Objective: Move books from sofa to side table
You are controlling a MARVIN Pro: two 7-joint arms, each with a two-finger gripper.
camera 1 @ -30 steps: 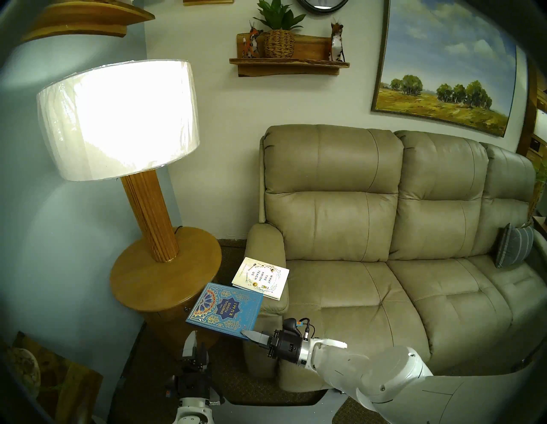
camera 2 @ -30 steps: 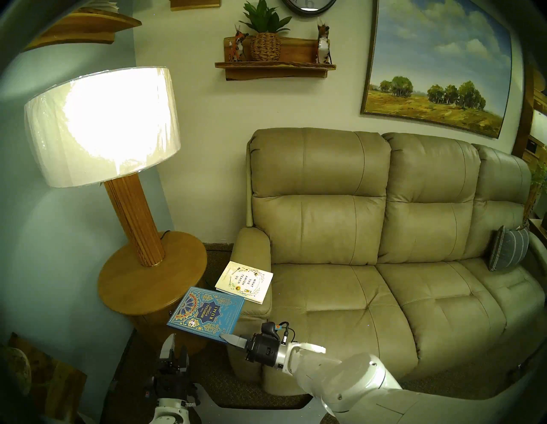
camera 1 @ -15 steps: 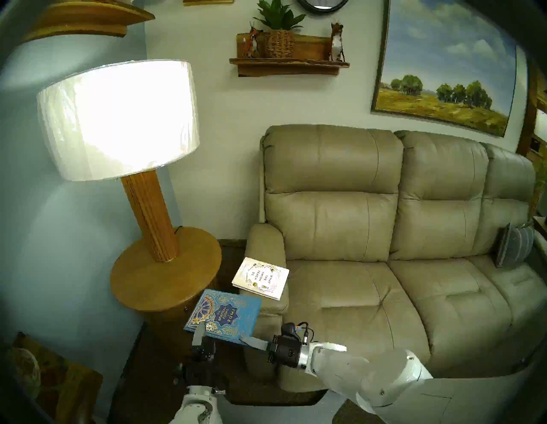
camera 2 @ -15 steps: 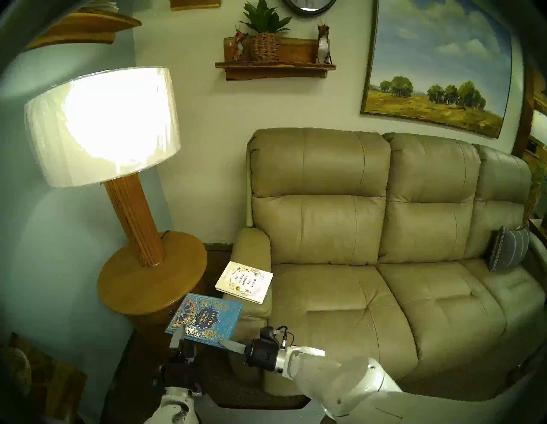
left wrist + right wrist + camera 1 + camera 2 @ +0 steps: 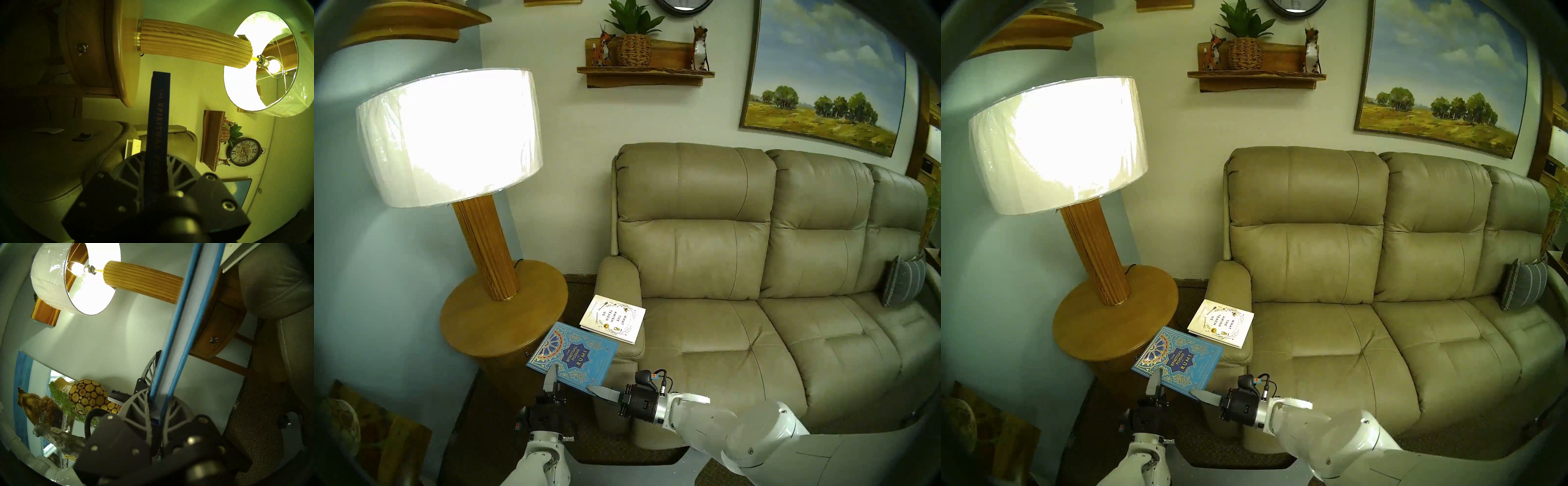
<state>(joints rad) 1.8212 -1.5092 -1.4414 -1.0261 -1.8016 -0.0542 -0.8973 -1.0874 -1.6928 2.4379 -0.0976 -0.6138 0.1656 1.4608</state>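
A turquoise-blue book (image 5: 577, 354) marked "RUMI" hangs tilted in the air between the side table (image 5: 490, 322) and the sofa (image 5: 721, 244). My right gripper (image 5: 595, 390) is shut on its near right corner, with the page edge (image 5: 192, 319) between its fingers. My left gripper (image 5: 552, 372) is closing on the near edge, one finger lying on the cover and the dark spine (image 5: 158, 110) between both. A white book (image 5: 612, 319) lies flat on the sofa's left armrest (image 5: 617, 278).
A lit lamp (image 5: 487, 244) with a wide shade (image 5: 449, 135) stands on the far half of the side table. A grey cushion (image 5: 902, 285) leans at the sofa's right end. Framed pictures (image 5: 382, 441) lean on the wall at lower left.
My left gripper came up from below and left of the blue book, reached over its near edge and began to close on it. The book dipped, then came back up. The right gripper kept its hold.
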